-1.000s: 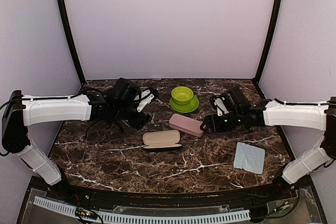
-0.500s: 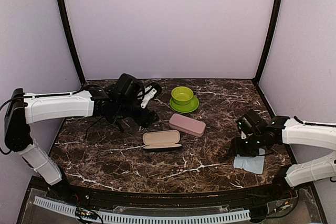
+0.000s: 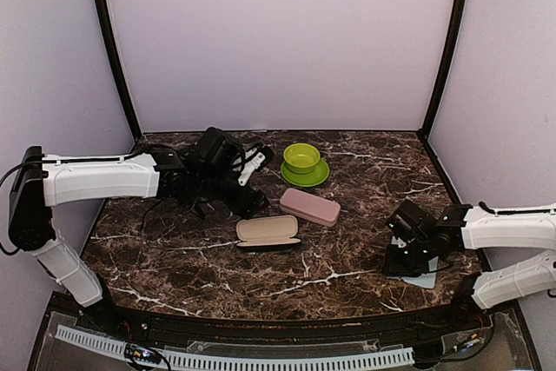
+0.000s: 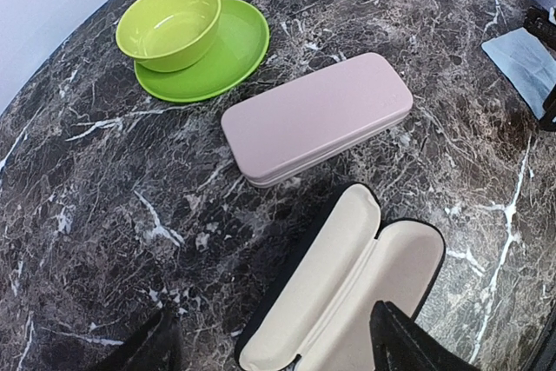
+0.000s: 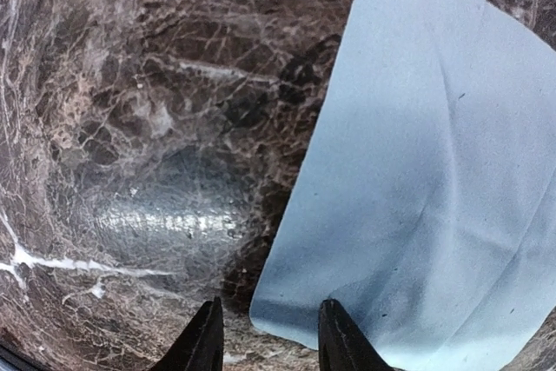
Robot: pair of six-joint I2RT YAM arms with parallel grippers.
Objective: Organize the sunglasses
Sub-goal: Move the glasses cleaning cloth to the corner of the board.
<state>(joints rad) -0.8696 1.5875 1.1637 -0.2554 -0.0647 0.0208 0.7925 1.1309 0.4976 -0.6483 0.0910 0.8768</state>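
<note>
No sunglasses show in any view; dark shapes under my left arm are too unclear to name. My left gripper (image 3: 254, 204) (image 4: 274, 355) hangs open above the near end of the open black case (image 3: 268, 232) (image 4: 347, 293), whose cream lining holds nothing. The closed pink case (image 3: 309, 206) (image 4: 317, 116) lies just beyond it. My right gripper (image 3: 402, 260) (image 5: 271, 332) is low at the front right. Its fingers stand a narrow gap apart on either side of a corner of the blue cloth (image 5: 417, 188) (image 3: 424, 281), gripping nothing.
A green bowl (image 3: 301, 157) (image 4: 169, 23) sits on a green saucer (image 3: 320, 175) (image 4: 234, 54) at the back middle. The table is dark marble (image 3: 347, 241), with purple walls on three sides. The right arm hides most of the cloth from above.
My right arm swung from beside the pink case to the front right and came down over the cloth, its jaws narrowing. My left gripper shifted slightly toward the open black case.
</note>
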